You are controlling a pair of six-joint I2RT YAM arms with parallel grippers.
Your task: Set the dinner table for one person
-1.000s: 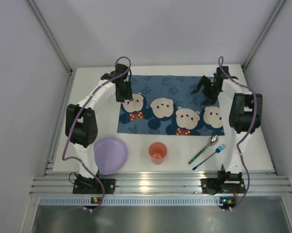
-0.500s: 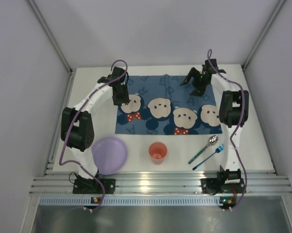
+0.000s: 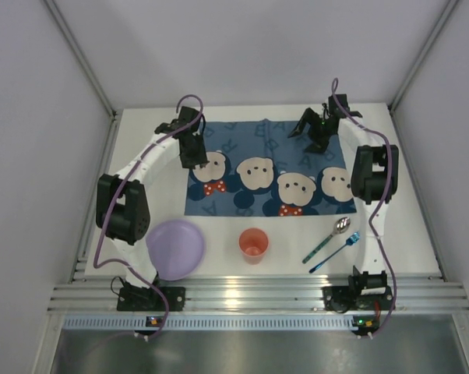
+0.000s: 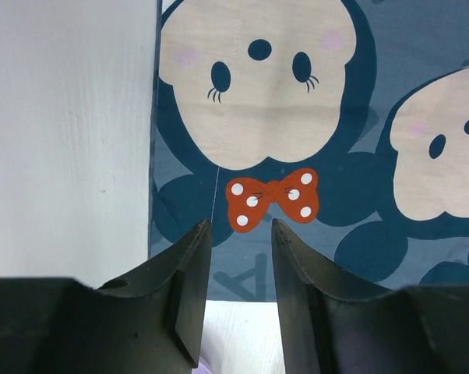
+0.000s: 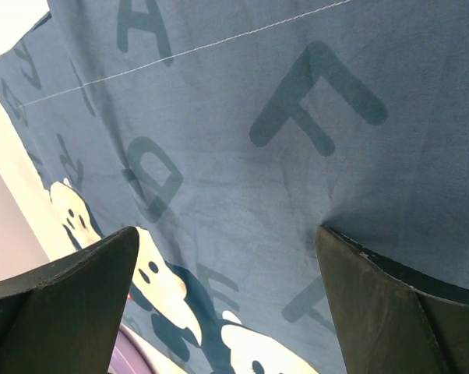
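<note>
Dinner table (image 3: 293,261): white top, spans the cell floor, ribbed rail along near edge. Placemat (image 3: 250,140) lies flat, centre to far side.

L gripper (image 4: 238,226): over mat's left edge, jaws a narrow gap apart, nothing betw. them.

R gripper (image 5: 227,230): near mat's far-right corner, jaws spread wide, nothing held.

Near edge, left to right: plate (image 3: 176,248), cup (image 3: 252,244), spoon (image 3: 328,238), fork (image 3: 337,251).

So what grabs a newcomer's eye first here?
The blue cartoon-mouse-print cloth placemat, spread across the far half of the white tabletop, with the left gripper and right gripper open over its left edge and far right corner. Along the near edge lie a lilac round plate, an orange cup, a green-handled spoon and a blue fork.
</note>
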